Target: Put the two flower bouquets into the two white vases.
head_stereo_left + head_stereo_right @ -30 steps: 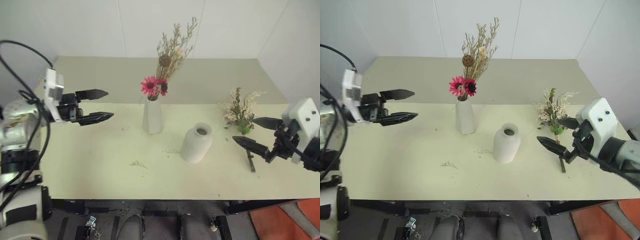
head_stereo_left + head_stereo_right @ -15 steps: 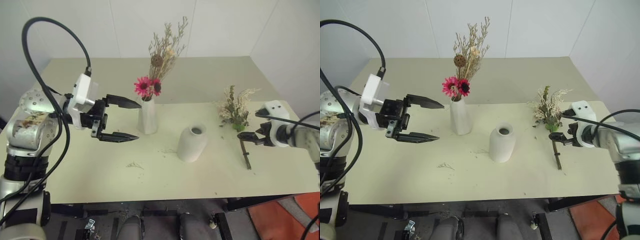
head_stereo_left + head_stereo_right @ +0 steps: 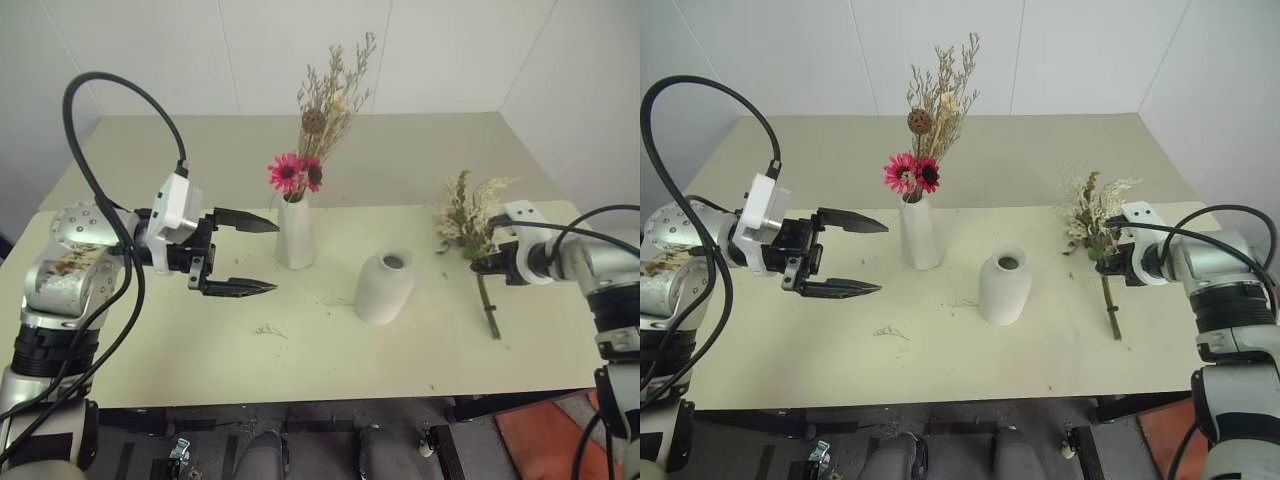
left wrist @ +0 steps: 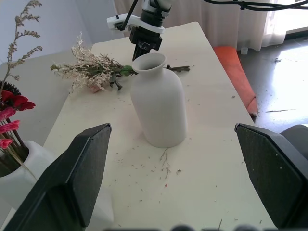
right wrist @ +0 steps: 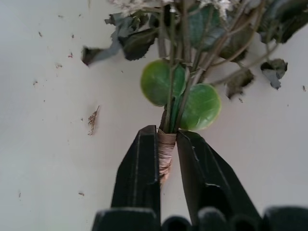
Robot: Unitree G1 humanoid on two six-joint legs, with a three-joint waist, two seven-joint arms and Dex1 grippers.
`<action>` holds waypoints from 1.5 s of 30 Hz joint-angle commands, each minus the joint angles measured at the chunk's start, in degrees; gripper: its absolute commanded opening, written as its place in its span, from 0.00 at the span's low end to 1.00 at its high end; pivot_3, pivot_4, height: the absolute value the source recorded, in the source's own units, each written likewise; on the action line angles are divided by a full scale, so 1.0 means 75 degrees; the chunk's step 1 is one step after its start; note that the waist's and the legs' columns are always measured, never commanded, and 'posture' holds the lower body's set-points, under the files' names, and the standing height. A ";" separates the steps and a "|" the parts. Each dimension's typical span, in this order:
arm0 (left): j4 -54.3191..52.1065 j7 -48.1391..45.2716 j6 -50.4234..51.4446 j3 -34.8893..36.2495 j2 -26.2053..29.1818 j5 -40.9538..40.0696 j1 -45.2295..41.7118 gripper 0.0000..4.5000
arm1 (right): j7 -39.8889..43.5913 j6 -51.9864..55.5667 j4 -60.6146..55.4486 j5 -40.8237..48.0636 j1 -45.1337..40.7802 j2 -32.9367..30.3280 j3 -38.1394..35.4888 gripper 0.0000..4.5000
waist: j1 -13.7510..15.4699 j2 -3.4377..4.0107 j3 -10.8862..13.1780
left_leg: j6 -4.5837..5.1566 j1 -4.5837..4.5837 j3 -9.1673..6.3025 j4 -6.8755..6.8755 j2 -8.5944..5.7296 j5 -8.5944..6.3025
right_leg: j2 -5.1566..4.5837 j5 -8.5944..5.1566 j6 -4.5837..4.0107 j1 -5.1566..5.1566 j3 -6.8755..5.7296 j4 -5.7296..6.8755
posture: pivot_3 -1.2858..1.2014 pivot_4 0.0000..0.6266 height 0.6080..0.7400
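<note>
Now the right gripper (image 5: 167, 159) is clamped on the cream-sprig bouquet's (image 3: 470, 215) wrapped stem near the tabletop's (image 3: 300, 350) right edge; it should lift stem-down toward the bottle-shaped vase (image 3: 385, 287). The left gripper (image 3: 245, 255) hangs with fingers apart.

Left gripper (image 3: 243, 254) hovers, fingers spread wide; right gripper (image 5: 167, 159) angled downward, fingers pinched together.

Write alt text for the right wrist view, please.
The right gripper has its jaws closed on the taped stem of the fuller bouquet, which lies on the pale table; round green leaves sit just beyond the fingertips.
</note>
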 commanded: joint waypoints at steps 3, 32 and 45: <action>-0.0031 0.0104 -0.0294 0.0232 0.0104 0.0000 0.0108 1.00 | 0.0145 -0.0194 0.0342 -0.0360 -0.0244 0.0083 -0.0136 0.04 | -0.0008 0.0000 0.0000 | 0.0000 0.0001 0.0001 0.0000 0.0000 0.0000 | 0.0000 0.0000 0.0000 0.0000 0.0001 0.0001 | 0.52 0.24 1.00; 0.0977 -0.0091 -0.0693 0.0150 0.0250 0.0160 -0.0401 1.00 | -0.4197 -0.0597 -0.9576 0.5714 0.1564 0.4589 -0.5904 0.04 | 0.0069 0.0011 0.0002 | 0.0000 0.0010 0.0004 -0.0023 0.0007 0.0000 | 0.0003 0.0010 0.0007 -0.0003 0.0006 0.0009 | 0.52 0.24 1.00; 0.0763 0.0096 -0.0397 0.0470 0.0625 0.0054 -0.0230 1.00 | -0.3594 -0.2280 -0.8633 0.5159 0.3022 0.3913 -0.4751 0.04 | 0.0044 0.0009 0.0001 | 0.0000 0.0012 0.0012 -0.0021 0.0004 0.0000 | 0.0001 0.0008 0.0006 0.0000 0.0012 0.0003 | 0.52 0.24 1.00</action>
